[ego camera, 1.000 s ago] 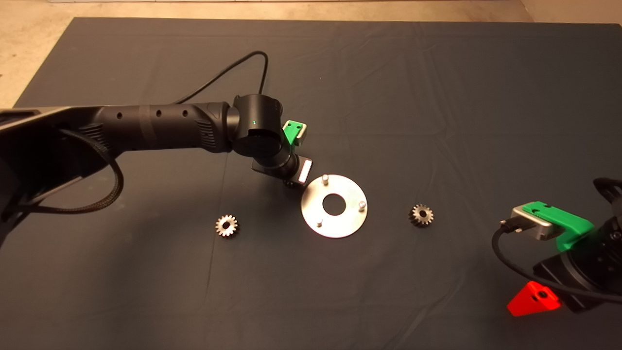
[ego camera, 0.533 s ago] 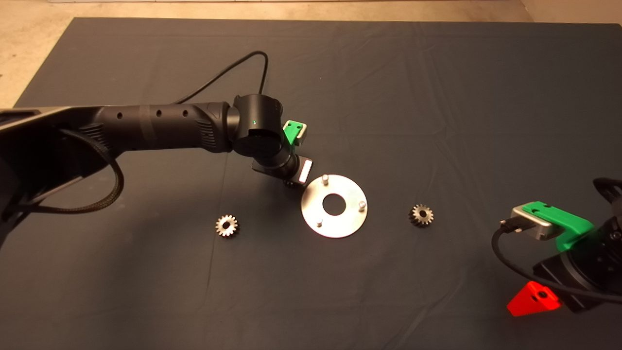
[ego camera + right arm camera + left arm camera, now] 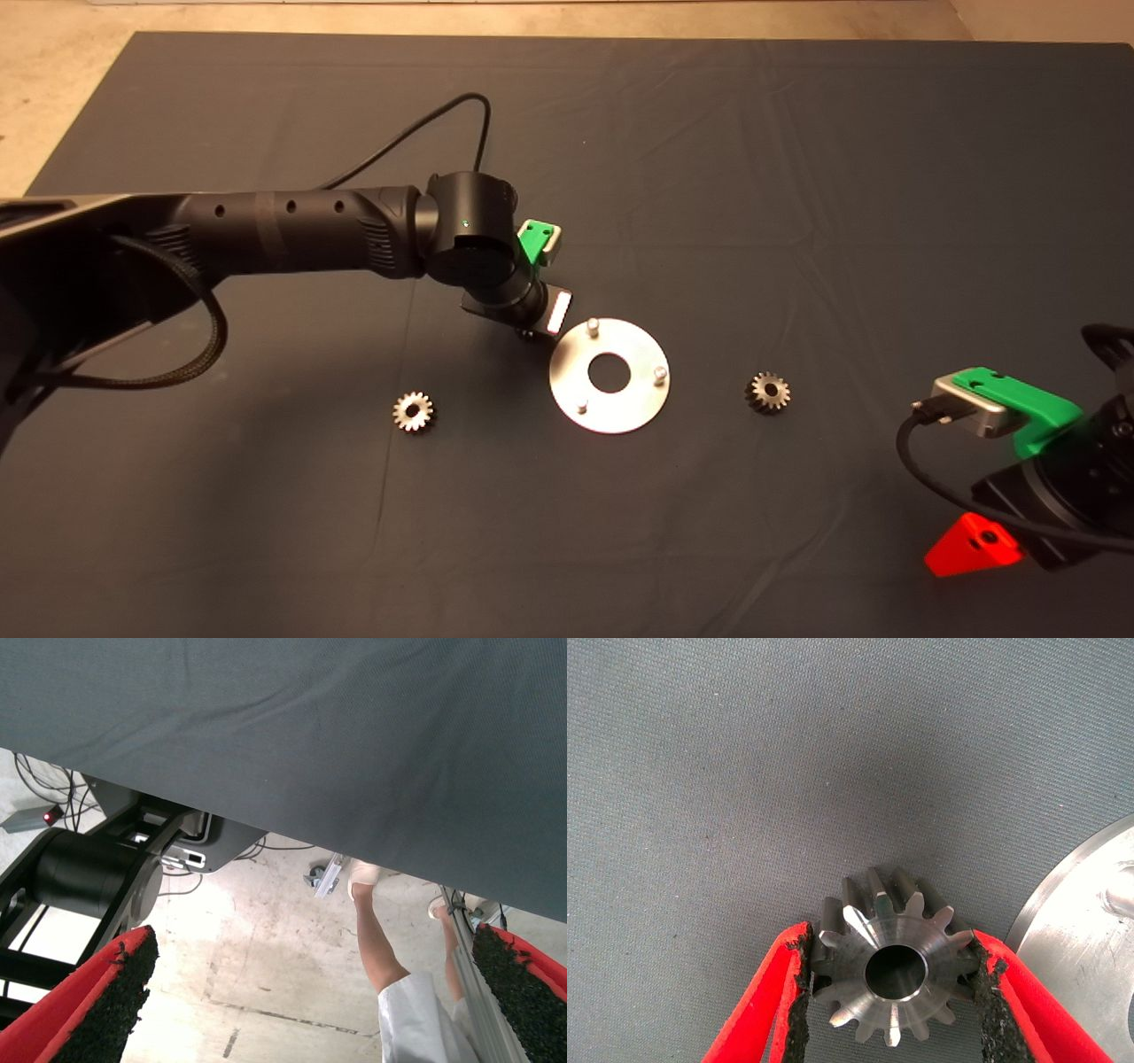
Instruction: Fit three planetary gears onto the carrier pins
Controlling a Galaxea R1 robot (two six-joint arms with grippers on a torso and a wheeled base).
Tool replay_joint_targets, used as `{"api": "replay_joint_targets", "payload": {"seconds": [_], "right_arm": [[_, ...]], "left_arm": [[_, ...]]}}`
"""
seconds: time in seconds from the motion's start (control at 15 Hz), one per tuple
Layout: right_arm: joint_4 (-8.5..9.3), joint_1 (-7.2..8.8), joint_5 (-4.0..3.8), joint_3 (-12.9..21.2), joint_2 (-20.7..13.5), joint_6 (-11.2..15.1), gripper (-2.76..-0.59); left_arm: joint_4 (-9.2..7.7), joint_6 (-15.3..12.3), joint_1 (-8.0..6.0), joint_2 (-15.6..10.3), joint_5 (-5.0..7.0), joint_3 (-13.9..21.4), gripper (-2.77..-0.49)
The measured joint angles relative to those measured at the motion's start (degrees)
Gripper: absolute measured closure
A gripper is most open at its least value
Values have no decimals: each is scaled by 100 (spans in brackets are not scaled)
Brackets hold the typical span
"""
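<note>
Holding a small toothed steel gear (image 3: 891,973) clamped in my L gripper (image 3: 891,992), beside the shiny silver disc (image 3: 1085,939); next I lift, centre bore over nearest pin (image 3: 593,326). R gripper (image 3: 310,992) parked, fingers apart.

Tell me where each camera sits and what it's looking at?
Head view: above, looking down at the dark mat; both black arms show.
Left wrist view: on the left arm, facing down; the left gripper clamps a small toothed steel gear beside the shiny silver disc.
Right wrist view: on the parked right arm; the open right gripper, floor, a person's legs.
Head and left wrist views share the disc.
</note>
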Motion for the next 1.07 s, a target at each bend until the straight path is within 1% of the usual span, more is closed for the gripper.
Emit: {"api": "replay_joint_targets", "payload": {"seconds": [0.07, 0.27, 0.6, 0.67, 0.8, 0.93, 1.0, 1.07], "right_arm": [[-2, 0, -2, 0, 0, 0, -265], [-2, 0, 0, 0, 0, 0, -265], [-1, 0, -2, 0, -2, -1, -265], [-2, 0, 0, 0, -2, 0, -265], [0, 0, 0, 0, -2, 0, -265], [0, 0, -2, 0, -2, 0, -265], [0, 0, 0, 0, -2, 0, -264], [-2, 0, -2, 0, -5, 0, -265]], "left_arm": [[0, -2, 0, 0, 0, 0, -104], [0, 0, 0, -1, 0, 0, -103], [1, 38, 2, -1, 9, 39, -94], [0, 131, 2, -1, 15, 48, -94], [0, 167, 5, -1, 28, 50, -93], [0, 204, 0, 0, 104, 50, -93], [0, 204, 0, 5, 195, 52, -93], [0, 204, -1, 13, 324, 71, -93]]}}
